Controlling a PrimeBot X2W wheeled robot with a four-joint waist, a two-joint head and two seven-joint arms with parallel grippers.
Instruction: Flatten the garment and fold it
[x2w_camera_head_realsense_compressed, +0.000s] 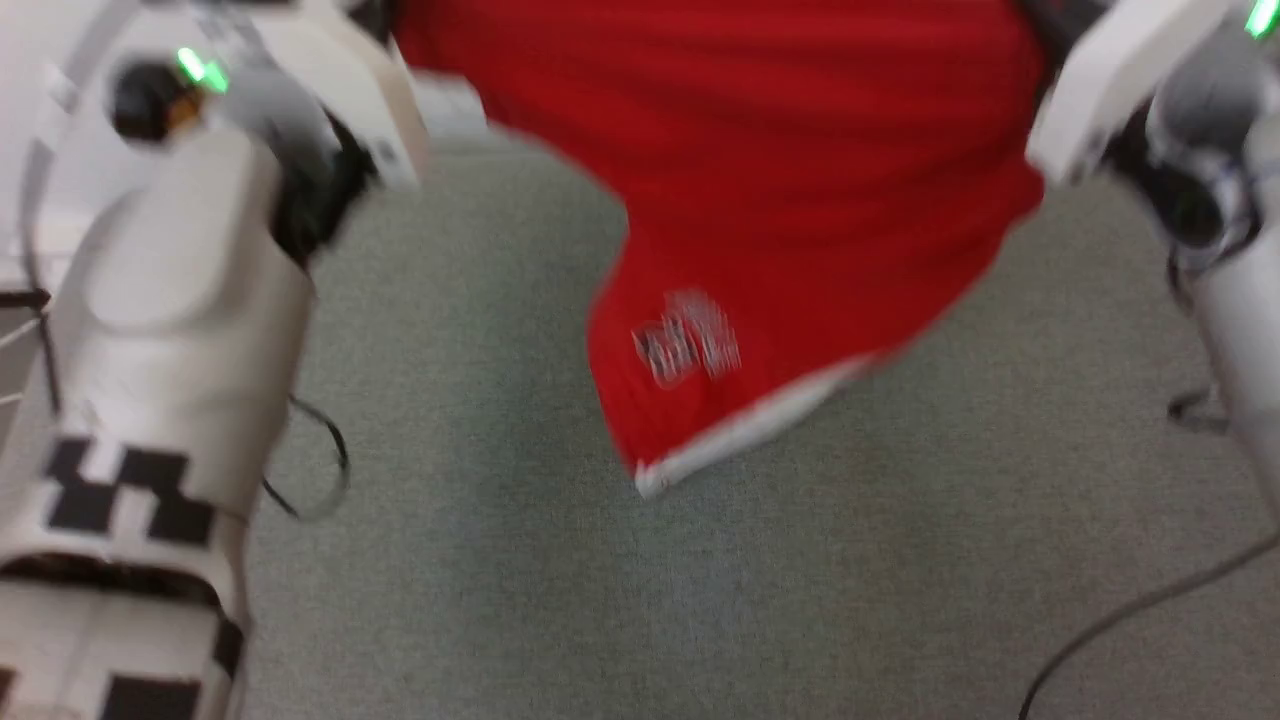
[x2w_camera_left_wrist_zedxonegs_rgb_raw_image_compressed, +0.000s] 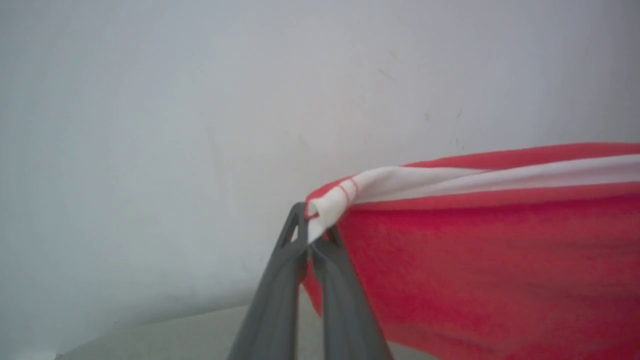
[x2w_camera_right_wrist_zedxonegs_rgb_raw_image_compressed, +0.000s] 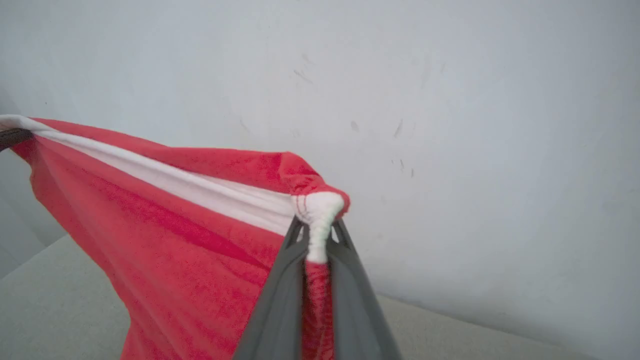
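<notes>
Grey carpet (x2w_camera_head_realsense_compressed: 800, 580) under red shorts (x2w_camera_head_realsense_compressed: 800, 200), seemingly taut between left gripper (x2w_camera_left_wrist_zedxonegs_rgb_raw_image_compressed: 311, 229) at nine o'clock and right gripper (x2w_camera_right_wrist_zedxonegs_rgb_raw_image_compressed: 318, 234) at three, both pinching corners.

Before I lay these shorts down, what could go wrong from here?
1. The left tool and right tool each pinch only a small corner of the shorts; pulling them further apart could make the thin fabric slip out.
2. One leg sags lower over the grey surface, so it may touch down first and fold under.
</notes>
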